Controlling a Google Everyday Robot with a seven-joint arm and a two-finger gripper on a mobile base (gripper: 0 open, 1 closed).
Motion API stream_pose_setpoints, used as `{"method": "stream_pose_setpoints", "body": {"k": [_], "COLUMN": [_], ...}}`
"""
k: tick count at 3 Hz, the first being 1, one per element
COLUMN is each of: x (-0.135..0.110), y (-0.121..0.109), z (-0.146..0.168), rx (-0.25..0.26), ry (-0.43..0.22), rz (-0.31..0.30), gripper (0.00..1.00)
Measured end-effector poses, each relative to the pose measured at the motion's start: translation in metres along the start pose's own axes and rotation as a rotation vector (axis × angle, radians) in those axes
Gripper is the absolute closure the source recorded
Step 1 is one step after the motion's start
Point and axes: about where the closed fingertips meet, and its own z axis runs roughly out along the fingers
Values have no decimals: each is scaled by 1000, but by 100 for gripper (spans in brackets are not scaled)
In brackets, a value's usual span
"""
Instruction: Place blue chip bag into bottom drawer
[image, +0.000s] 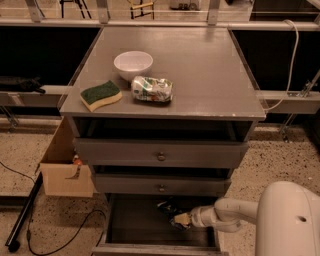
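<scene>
1. We find the bottom drawer (134, 223) of the grey cabinet pulled out towards the camera. Its dark interior is exposed, and its front edge runs along the lower border of the view.
2. The tool (182, 219) sits inside this drawer, right of centre and low over the drawer floor. The white arm (227, 215) carrying it enters over the drawer's right side.
3. We cannot tell the tool's state, and whether it has hold of anything is not discernible.
4. The blue chip bag (167, 207) is inside the bottom drawer, a dark crinkled shape towards the rear, directly at the tool's tip. The two are touching.
5. The left half of the drawer floor is bare, leaving open room beside the bag and tool.
6. The middle drawer (161, 185) and top drawer (160, 153) stand slightly ajar, with the middle drawer's front overhanging the rear of the open drawer.
7. On the counter (200, 70), a white bowl (133, 64), a green sponge (101, 95) and a green-and-white packet (152, 89) cluster at the front left. The sponge lies near the left edge.
8. A cardboard box (65, 172) stands on the floor against the cabinet's left side.
</scene>
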Motion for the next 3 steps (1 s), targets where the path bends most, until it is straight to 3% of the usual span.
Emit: {"method": "stream_pose_setpoints", "body": {"k": [3], "x": [15], "y": [-33], "z": [36], "rx": [2], "ry": [24], "rz": [-16], "gripper": [100]}}
